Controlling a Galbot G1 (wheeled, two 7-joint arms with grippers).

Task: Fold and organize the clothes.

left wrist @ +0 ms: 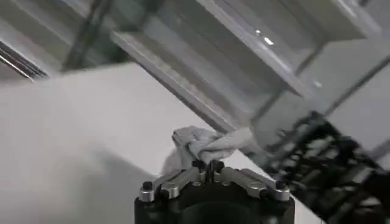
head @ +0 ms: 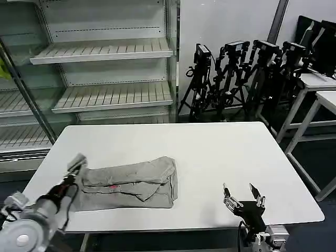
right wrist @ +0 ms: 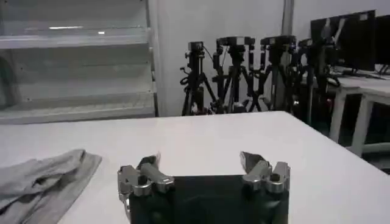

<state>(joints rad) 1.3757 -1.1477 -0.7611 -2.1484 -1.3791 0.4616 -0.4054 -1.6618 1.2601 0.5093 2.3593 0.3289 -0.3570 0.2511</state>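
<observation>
On white table (head: 220, 152), folded grey shirt (head: 134, 182) near-left, left gripper (head: 77, 165) pinching its left edge, right gripper (head: 242, 195) spread, idle near-right.

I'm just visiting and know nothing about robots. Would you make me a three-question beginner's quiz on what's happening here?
1. True or false: the left pincer is shut on the grey shirt.
2. The right pincer is: A) open, over bare table near the front edge; B) gripping the shirt; C) on a shelf.
3. Fill in: the shirt lies bunched on the white ____.

Key: 1 true; 2 A; 3 table.
</observation>
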